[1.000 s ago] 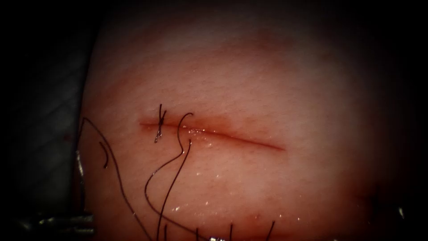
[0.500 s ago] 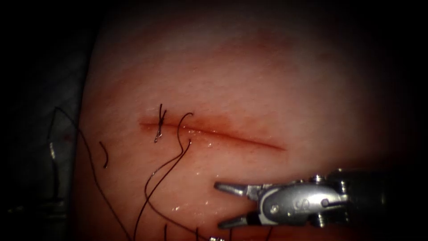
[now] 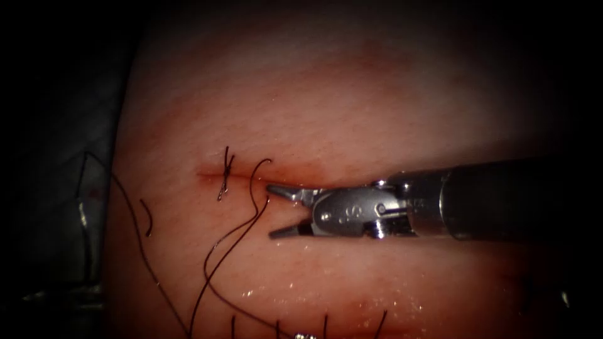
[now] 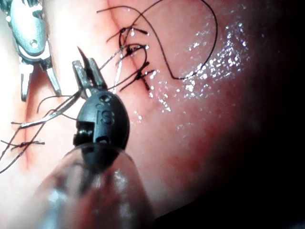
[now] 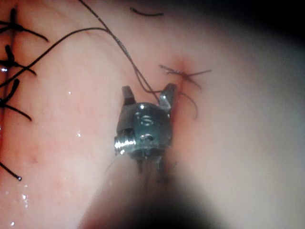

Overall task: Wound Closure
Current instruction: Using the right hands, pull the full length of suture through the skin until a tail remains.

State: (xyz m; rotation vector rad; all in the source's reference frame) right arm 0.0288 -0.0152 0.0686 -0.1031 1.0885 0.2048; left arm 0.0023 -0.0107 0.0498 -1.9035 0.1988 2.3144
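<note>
Across the middle of the endoscope view, the cut [image 3: 207,175] is seen running over the tissue [image 3: 352,94], with its right stretch covered by the right tool [image 3: 271,211] and its shaft. That tool's jaws are spread wide and nothing is gripped in them. The upper tip is parked on the cut line and the lower tip just below it. One tied stitch [image 3: 225,172] can be counted near the cut's left end. Just right of it a long loop of thread [image 3: 251,183] is draped downward, right beside the open tips. One loose snip [image 3: 148,220] is lying apart on the left, and four short cut ends [image 3: 325,323] are poking up along the bottom edge. Lots of bare tissue is left above the cut, while the left edge drops off into dark.

Left wrist view next: the left tool [image 4: 85,64] is shown with its jaws pressed together, and the needle is pinched in them – several strands are crossed close by. The right tool [image 4: 40,94] is also caught nearby, pincer wide.

Right wrist view: the right tool [image 5: 147,90] is seen with both tips apart and a strand of thread passing between them, ungripped. The tied stitch [image 5: 183,74] is sat just beyond one tip.
</note>
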